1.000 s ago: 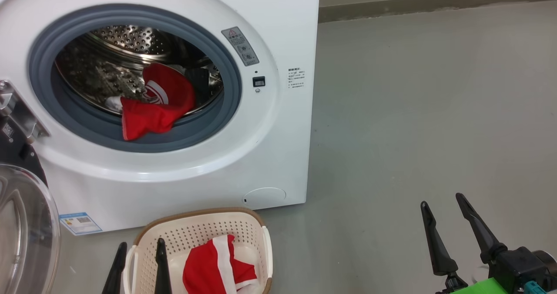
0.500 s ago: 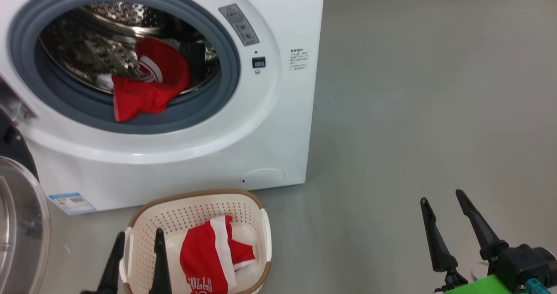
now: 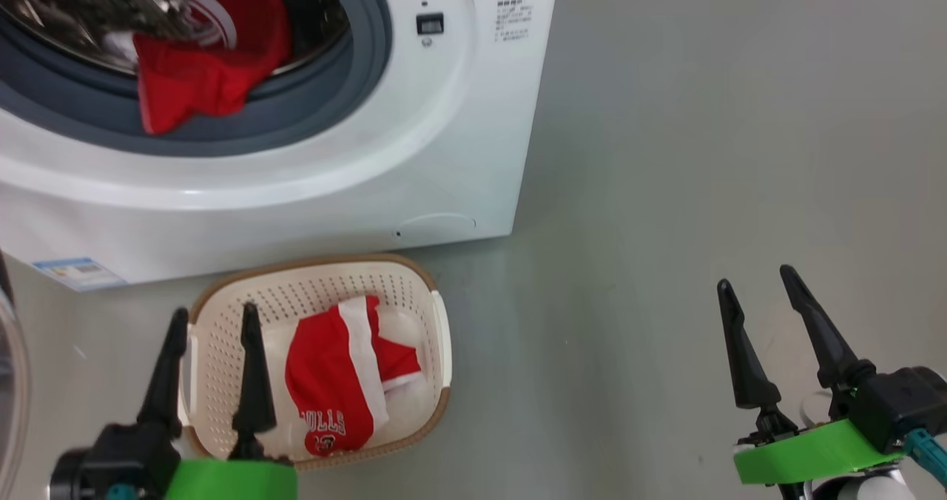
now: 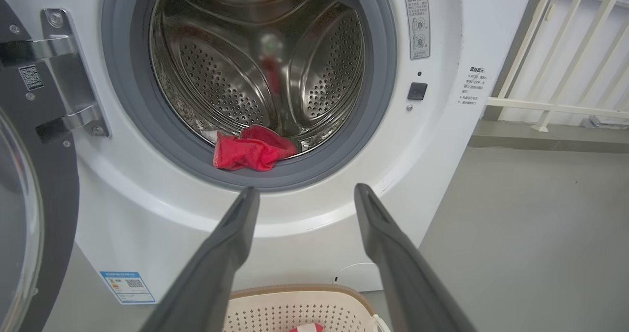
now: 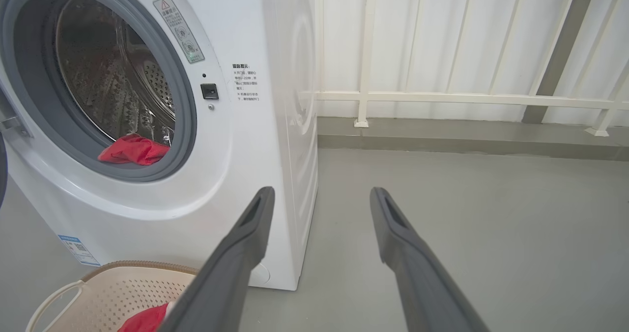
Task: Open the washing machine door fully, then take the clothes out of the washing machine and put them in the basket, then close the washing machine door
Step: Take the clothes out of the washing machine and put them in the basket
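Our head camera just tipped down. The washing machine (image 3: pixel 459 130) slid up the frame, top now cropped, and we finally see the whole basket (image 3: pixel 318 296) plus the green mount (image 3: pixel 229 479) behind the left gripper (image 3: pixel 214 309).

The left pincer (image 3: pixel 214 309) and right pincer (image 3: pixel 755 276) each have two long tapering dark fingers (image 3: pixel 743 359), a black mount (image 3: pixel 888 404) and a bright green collar (image 3: pixel 814 452); a teal plug (image 3: pixel 928 450) sits by the right.

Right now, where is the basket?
In the head view the basket stands on the floor at lower left, directly before the washing machine; the left gripper shows over its left rim.
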